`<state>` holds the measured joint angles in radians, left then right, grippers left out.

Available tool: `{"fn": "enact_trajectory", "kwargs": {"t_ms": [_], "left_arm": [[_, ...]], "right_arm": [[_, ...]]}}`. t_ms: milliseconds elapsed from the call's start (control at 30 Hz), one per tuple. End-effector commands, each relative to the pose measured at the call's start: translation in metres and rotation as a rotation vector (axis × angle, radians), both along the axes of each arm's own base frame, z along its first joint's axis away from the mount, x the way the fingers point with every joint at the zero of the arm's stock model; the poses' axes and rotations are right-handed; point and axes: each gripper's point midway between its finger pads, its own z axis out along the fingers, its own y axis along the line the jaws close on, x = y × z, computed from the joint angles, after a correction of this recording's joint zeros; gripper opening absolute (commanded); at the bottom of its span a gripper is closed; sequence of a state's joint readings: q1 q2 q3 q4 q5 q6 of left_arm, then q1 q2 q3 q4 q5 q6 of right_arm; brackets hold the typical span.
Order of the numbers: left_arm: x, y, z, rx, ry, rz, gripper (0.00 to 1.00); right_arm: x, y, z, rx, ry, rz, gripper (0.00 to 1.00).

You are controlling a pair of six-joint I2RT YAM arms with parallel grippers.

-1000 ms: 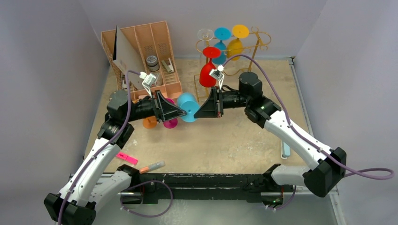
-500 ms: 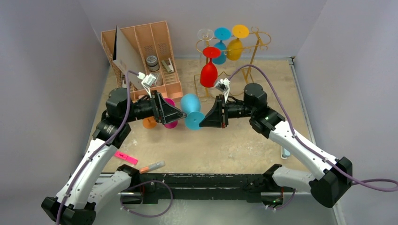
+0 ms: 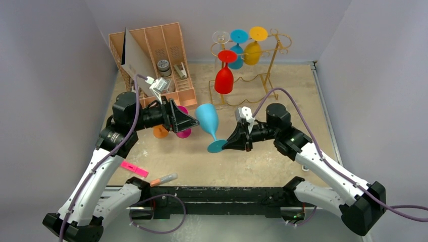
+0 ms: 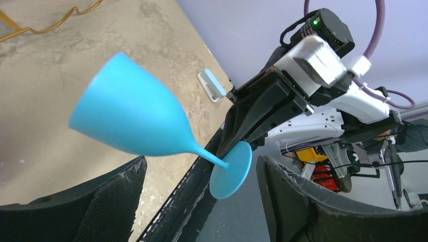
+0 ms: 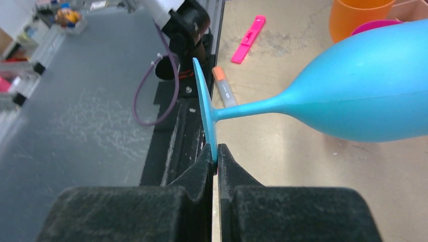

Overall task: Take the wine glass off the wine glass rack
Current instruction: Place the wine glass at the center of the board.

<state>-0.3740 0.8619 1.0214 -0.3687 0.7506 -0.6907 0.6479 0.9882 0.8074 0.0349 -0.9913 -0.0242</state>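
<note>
A light blue wine glass (image 3: 207,117) hangs tilted over the middle of the table, off the gold wire wine glass rack (image 3: 275,50) at the back. My right gripper (image 3: 225,146) is shut on the rim of its round foot (image 5: 206,113), and the bowl (image 5: 363,101) points away to the left. My left gripper (image 3: 194,121) is open just left of the bowl. In the left wrist view its fingers (image 4: 121,184) stand wide apart below the glass (image 4: 131,121) without touching it. A red glass (image 3: 224,78) and three others still hang on the rack.
A tan slotted organiser (image 3: 161,55) stands at the back left. Beside the left arm sit an orange cup (image 3: 160,132) and a magenta cup (image 3: 183,132). A pink strip (image 3: 134,169) and a marker (image 3: 164,179) lie near the front edge. A small white-blue piece (image 3: 306,164) lies at the right.
My left gripper has opened and let go of the blue glass. My right arm has drawn back toward the near edge with the glass's foot, and the bowl now tilts up.
</note>
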Motion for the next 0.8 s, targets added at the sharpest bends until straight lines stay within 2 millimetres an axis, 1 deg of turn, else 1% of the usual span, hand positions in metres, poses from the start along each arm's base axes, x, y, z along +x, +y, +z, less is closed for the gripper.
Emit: {"fn": "enact_trajectory", "kwargs": {"t_ms": [0,33,67,133,200,300,433,533,667,700,767], "left_arm": [[0.003,0.004,0.007,0.03,-0.04,0.026,0.78],[0.003,0.004,0.005,0.032,-0.033,0.026,0.78],[0.004,0.004,0.004,0.033,-0.032,0.026,0.78],[0.004,0.003,0.006,0.032,-0.032,0.026,0.78],[0.004,0.004,0.008,0.039,-0.038,0.028,0.78],[0.005,0.009,0.006,0.079,-0.041,0.045,0.78],[0.005,0.018,-0.001,0.163,-0.023,0.072,0.78],[0.003,0.021,-0.001,0.181,-0.014,0.078,0.85],[0.005,0.02,0.009,0.178,-0.043,0.077,0.9],[0.007,0.02,0.005,0.191,-0.023,0.071,0.92],[0.005,0.014,0.002,0.194,0.014,0.012,0.92]], "right_arm": [[-0.019,-0.004,-0.002,0.087,-0.238,0.156,0.0],[-0.025,-0.005,-0.005,0.109,-0.245,0.186,0.0],[-0.025,-0.004,-0.006,0.13,-0.26,0.186,0.0],[-0.02,0.0,0.0,0.182,-0.282,0.166,0.0],[-0.019,0.003,-0.001,0.19,-0.253,0.178,0.0],[-0.028,0.002,0.002,0.211,-0.234,0.244,0.0],[-0.035,0.0,0.002,0.238,-0.227,0.261,0.0],[-0.041,-0.004,0.002,0.251,-0.25,0.282,0.0],[-0.052,-0.009,0.006,0.255,-0.243,0.347,0.0],[-0.057,-0.011,0.009,0.262,-0.243,0.373,0.0],[-0.063,-0.014,0.016,0.279,-0.249,0.399,0.0]]}}
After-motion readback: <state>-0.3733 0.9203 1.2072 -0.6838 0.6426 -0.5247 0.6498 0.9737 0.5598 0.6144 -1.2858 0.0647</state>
